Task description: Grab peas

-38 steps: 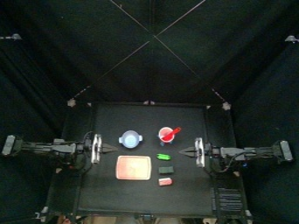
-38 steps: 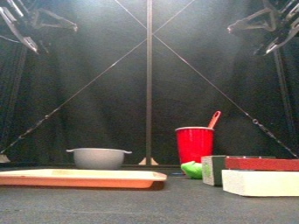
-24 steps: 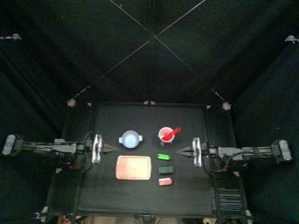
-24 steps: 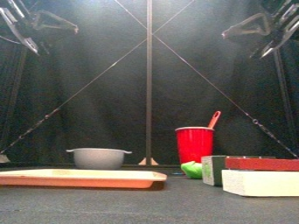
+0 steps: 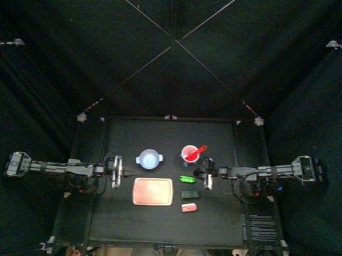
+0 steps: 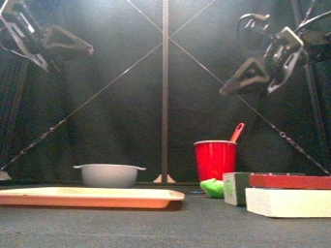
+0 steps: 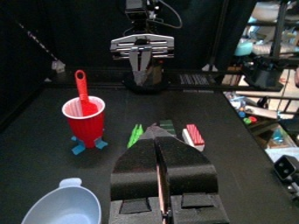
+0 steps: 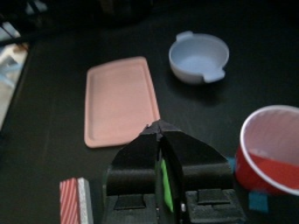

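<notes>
— Black curtains are enclosing a small black desk (image 5: 127,137); where are the peas?

— The small, flat, bright green packet of peas (image 5: 189,180) is lying near the desk's middle, between the pink square plate (image 5: 152,191) and the right gripper (image 5: 211,182), with a dark green block just beyond it toward the front.

— And the fingers?

— Both pairs are pressed together, holding nothing; the left gripper (image 5: 118,172) is waiting at its own side. The right one is hovering close, so it likely needs to spread wide, come down squarely over the packet's narrow sides, and avoid the red plastic cup (image 5: 194,153).
</notes>
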Available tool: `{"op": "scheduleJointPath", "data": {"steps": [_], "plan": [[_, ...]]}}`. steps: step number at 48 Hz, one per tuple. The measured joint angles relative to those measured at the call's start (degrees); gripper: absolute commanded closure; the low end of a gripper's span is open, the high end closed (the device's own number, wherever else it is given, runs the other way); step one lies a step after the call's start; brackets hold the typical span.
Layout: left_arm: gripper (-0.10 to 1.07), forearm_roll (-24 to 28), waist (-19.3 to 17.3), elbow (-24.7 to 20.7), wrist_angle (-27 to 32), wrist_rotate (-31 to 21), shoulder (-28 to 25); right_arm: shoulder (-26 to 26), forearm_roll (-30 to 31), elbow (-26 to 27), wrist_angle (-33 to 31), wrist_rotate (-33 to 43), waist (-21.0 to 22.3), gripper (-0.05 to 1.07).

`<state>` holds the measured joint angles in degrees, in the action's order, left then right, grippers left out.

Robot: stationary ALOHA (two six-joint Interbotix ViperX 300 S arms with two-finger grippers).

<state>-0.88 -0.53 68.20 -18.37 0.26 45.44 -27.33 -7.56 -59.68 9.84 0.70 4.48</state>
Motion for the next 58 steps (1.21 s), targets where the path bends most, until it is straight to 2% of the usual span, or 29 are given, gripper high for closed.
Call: {"op": "scheduleJointPath", "data": {"steps": [7, 13, 27, 32, 39, 50, 58], "plan": [[0.80, 0.1, -0.1, -0.1, -0.1, 0.0, -1.6, 6.0, -0.4, 2.0, -5.9, -0.1, 0.0, 0.95], [0.67, 0.0, -0.1, 0.2, -0.1, 0.0, -1.7, 10.3, 0.1, 3.8, -10.4, -0.1, 0.0, 0.85], [0.46, 0.1, 0.0, 1.4, -0.1, 0.0, -1.8, 14.5, 1.2, 6.4, -12.7, -0.1, 0.2, 0.37], [0.43, 0.4, -0.1, 1.4, -0.1, 0.1, -1.8, 15.3, 1.2, 6.7, -12.7, -0.1, 0.2, 0.19], [0.43, 0.9, 0.0, 1.6, -0.1, 0.1, -1.8, 16.3, 1.1, 6.9, -12.7, -0.1, 0.2, 0.02], [0.43, 1.0, 0.0, 2.1, -0.1, 0.1, -1.8, 17.8, 1.1, 7.3, -12.7, -0.1, 0.7, 0.00], [0.43, 1.0, 0.0, 2.2, -0.1, 0.1, -1.8, 20.9, 1.4, 8.6, -13.4, -0.1, 1.8, 0.00]]}}
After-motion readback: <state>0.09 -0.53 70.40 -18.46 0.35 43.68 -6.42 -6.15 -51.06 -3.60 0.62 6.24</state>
